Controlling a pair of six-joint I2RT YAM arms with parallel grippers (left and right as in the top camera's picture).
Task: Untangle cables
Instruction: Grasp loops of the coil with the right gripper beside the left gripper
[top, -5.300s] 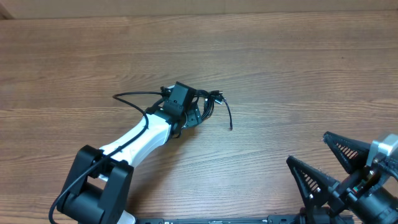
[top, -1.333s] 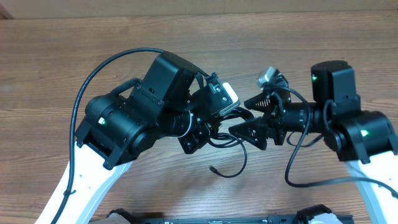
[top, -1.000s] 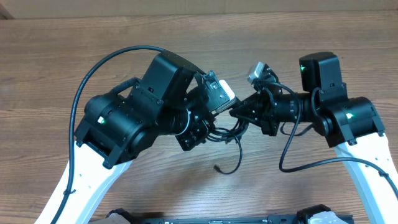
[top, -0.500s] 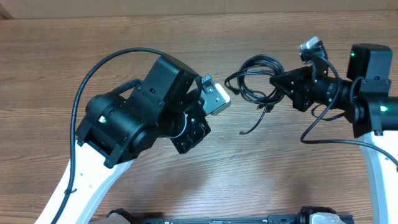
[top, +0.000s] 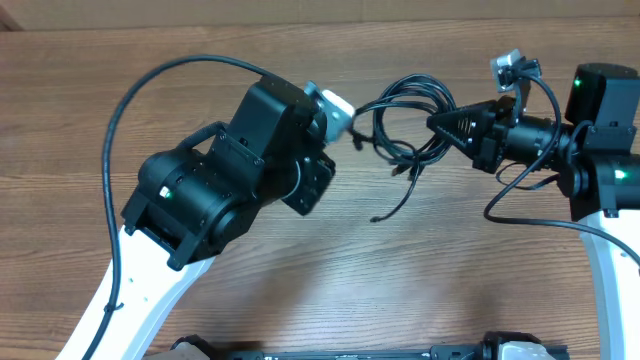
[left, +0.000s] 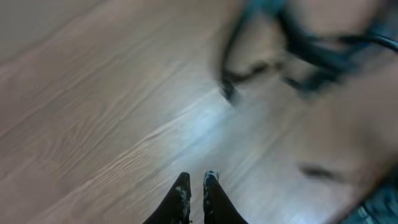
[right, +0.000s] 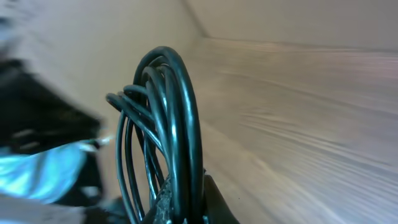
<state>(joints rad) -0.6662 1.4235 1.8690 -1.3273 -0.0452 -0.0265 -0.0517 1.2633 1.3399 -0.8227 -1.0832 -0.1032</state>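
The right gripper (top: 437, 124) is pinched on the cables (top: 400, 120) — a loose coil of thin black loops that sticks out from its fingertips toward the left arm, over the far half of the desk (top: 200, 40). One strand curves away from the coil and ends in a small plug (top: 375, 218). The left gripper (left: 194, 184) has its fingers pressed almost together with nothing between them — the cables show only as a blur beyond it.
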